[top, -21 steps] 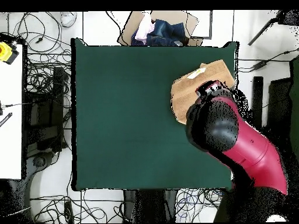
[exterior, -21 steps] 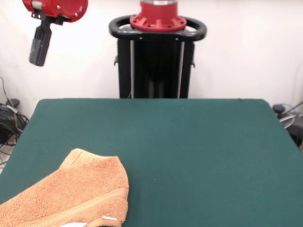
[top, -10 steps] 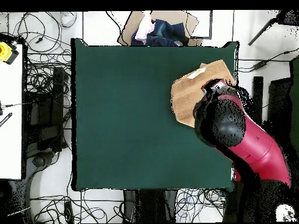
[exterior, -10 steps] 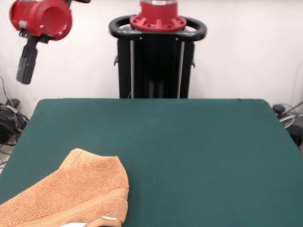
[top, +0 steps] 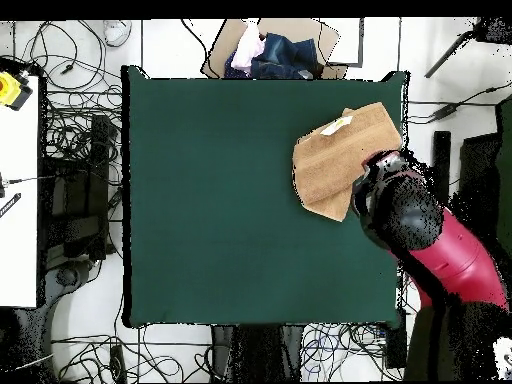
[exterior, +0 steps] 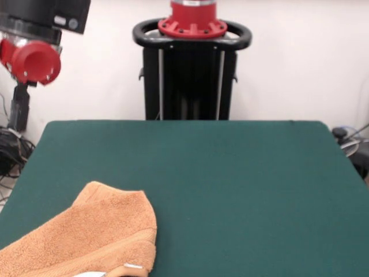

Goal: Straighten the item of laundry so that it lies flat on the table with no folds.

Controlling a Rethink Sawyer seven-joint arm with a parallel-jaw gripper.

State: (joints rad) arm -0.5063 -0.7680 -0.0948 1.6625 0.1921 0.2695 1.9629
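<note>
Front view: towel [exterior: 86,239] sits bunched and folded over itself at the table's [exterior: 230,173] near corner, just short of the near edge, well below the pincer [exterior: 18,109]. Loads of bare green beyond and beside it. Arm [top: 430,235] hangs out past the table's side, pincer pointing down; can't tell whether it's apart or together.
</note>
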